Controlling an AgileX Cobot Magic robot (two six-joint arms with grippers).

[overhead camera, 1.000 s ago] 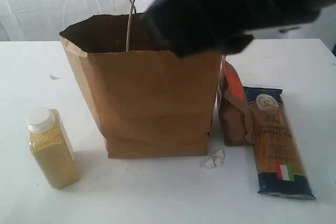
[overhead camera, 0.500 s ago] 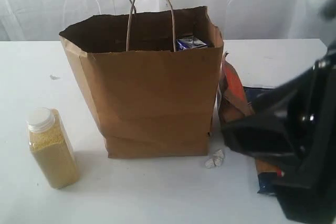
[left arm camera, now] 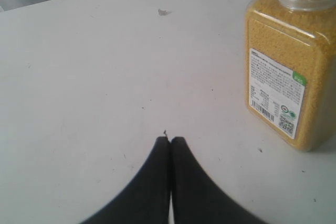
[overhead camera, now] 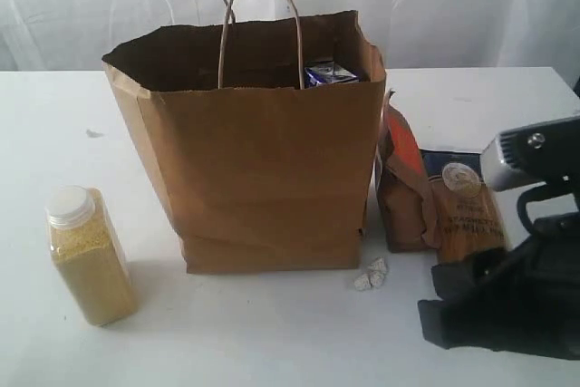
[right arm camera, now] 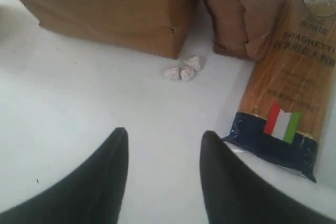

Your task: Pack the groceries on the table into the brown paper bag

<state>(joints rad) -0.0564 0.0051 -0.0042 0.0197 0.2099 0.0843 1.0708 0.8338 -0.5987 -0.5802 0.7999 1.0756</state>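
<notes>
Black right claw [right arm camera: 164, 132] released, drawn back off paper bag, left claw [left arm camera: 169, 140] clenched

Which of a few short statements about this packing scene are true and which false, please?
1. The yellow-grain bottle stands upright on the table, outside the brown paper bag. True.
2. The spaghetti pack is inside the bag. False: it lies flat on the table beside the brown pouch.
3. A small blue-white carton shows in the bag's mouth. True.
4. The right gripper holds the pouch. False: its fingers stand apart, empty.
5. The left gripper is shut. True.
</notes>
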